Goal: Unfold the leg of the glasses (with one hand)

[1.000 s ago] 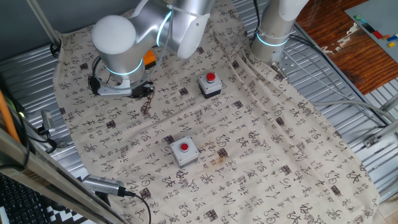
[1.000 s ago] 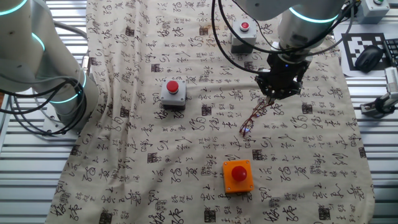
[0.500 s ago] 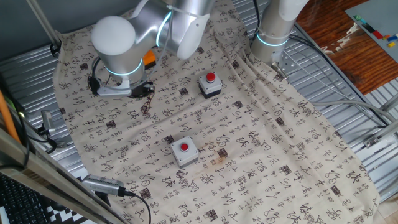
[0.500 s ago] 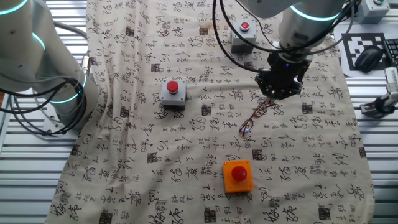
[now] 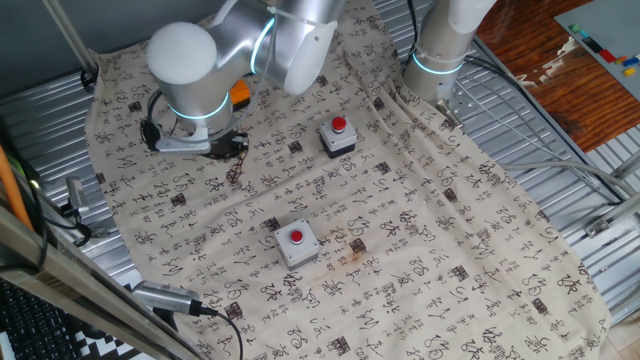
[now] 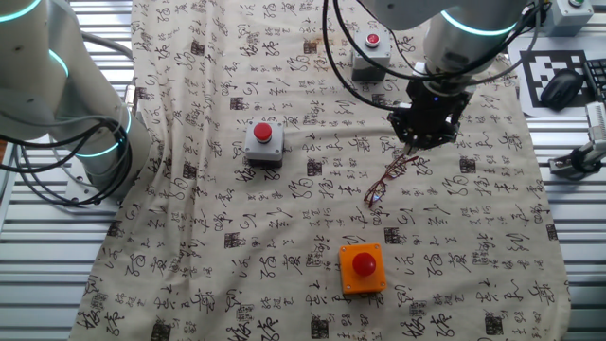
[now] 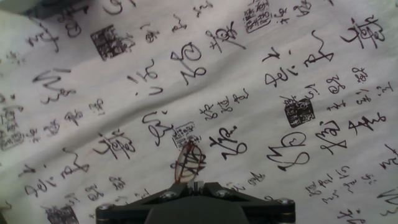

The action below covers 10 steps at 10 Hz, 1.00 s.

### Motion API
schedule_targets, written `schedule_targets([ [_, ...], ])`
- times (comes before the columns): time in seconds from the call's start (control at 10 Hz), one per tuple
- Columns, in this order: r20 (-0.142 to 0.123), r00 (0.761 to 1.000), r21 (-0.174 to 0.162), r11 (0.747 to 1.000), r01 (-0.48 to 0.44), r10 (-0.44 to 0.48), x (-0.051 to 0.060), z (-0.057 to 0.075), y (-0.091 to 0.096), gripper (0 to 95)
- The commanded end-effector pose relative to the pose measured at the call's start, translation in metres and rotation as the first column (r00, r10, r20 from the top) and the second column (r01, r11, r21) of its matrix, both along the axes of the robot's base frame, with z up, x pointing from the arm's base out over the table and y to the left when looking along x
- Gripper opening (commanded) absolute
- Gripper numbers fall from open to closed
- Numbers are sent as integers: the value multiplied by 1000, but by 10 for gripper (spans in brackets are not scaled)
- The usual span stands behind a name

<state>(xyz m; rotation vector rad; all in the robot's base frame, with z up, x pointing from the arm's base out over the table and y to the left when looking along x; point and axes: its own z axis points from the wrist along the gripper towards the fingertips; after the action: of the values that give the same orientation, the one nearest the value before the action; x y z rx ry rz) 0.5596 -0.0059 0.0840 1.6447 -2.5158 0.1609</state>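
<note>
The glasses (image 6: 387, 180) are thin reddish-brown wire frames that slant from my gripper down to the printed cloth (image 6: 237, 237). In one fixed view the glasses (image 5: 237, 170) hang just below the black gripper (image 5: 232, 146). My gripper (image 6: 417, 145) is shut on the upper end, the leg, and the lenses rest near the cloth. The hand view shows the glasses (image 7: 188, 160) end-on right at the gripper (image 7: 196, 185), whose jaws stand pressed together. The frame's far end is foreshortened there.
Two grey boxes with red buttons (image 6: 264, 142) (image 6: 369, 57) stand on the cloth. An orange button box (image 6: 363, 267) lies in front of the glasses. A second arm's base (image 6: 66, 104) stands at the cloth's left edge. Ribbed metal table (image 5: 560, 190) surrounds the cloth.
</note>
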Motion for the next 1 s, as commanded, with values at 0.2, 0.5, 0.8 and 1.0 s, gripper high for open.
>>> schedule_targets([
  [0.2,-2,1000,3,1000,4,-4,-6,10,6,0],
  [0.5,-6,1000,-8,1000,-18,18,-8,17,-1,0],
  [0.8,-11,999,-6,999,-51,51,-7,23,-17,0],
  [1.0,-15,997,-7,997,-71,71,-8,25,-29,0],
])
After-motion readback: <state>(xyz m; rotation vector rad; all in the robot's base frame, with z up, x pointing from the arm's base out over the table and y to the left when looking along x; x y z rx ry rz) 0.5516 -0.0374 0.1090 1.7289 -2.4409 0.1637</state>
